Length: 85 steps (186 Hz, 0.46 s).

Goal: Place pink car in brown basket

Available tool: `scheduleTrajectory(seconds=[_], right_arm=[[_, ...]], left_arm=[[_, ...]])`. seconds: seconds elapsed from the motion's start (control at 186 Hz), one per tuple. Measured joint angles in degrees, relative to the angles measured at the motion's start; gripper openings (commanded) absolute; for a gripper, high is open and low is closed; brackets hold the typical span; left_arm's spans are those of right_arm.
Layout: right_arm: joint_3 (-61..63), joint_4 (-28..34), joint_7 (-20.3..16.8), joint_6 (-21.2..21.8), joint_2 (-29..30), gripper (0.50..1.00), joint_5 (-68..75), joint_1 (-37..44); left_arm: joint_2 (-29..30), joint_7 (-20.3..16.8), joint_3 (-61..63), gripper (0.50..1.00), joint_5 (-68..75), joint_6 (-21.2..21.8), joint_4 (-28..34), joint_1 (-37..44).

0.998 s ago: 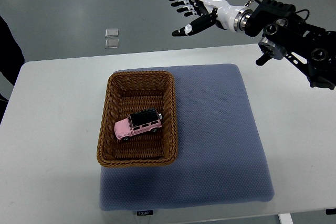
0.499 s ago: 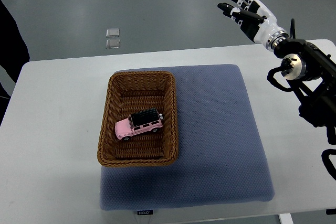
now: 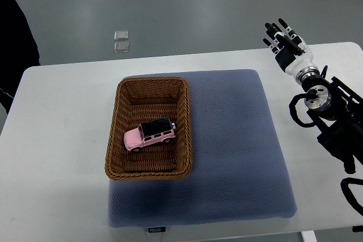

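Observation:
A pink toy car (image 3: 150, 134) with a black roof lies inside the brown wicker basket (image 3: 184, 117), slightly tilted, nose toward the lower left. The basket stands on the left part of a blue-grey mat (image 3: 238, 140). My right hand (image 3: 285, 41) is far off to the right, above the table's back right area, fingers spread and pointing away, holding nothing. Its black arm runs down along the right edge. No left arm shows.
The white table (image 3: 57, 157) carries the mat. A dark-clothed person (image 3: 14, 26) stands at the upper left edge. Two small clear squares (image 3: 121, 40) lie on the grey floor beyond the table.
My right hand has swung from above the mat's back edge out to the right and downward in the picture, turning its fingers to point away. The car and basket have not moved.

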Motion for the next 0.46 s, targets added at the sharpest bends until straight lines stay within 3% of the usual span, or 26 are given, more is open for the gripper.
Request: scheduleTrajectory(seconds=[0.456], right_arm=[[-0.99,-1.60,0.31,0.11,0.08,0.907,1.02,-0.65]], left_arm=[[0.00,-0.02,0.01,1.000,0.00,0.00,-0.07,0.00]])
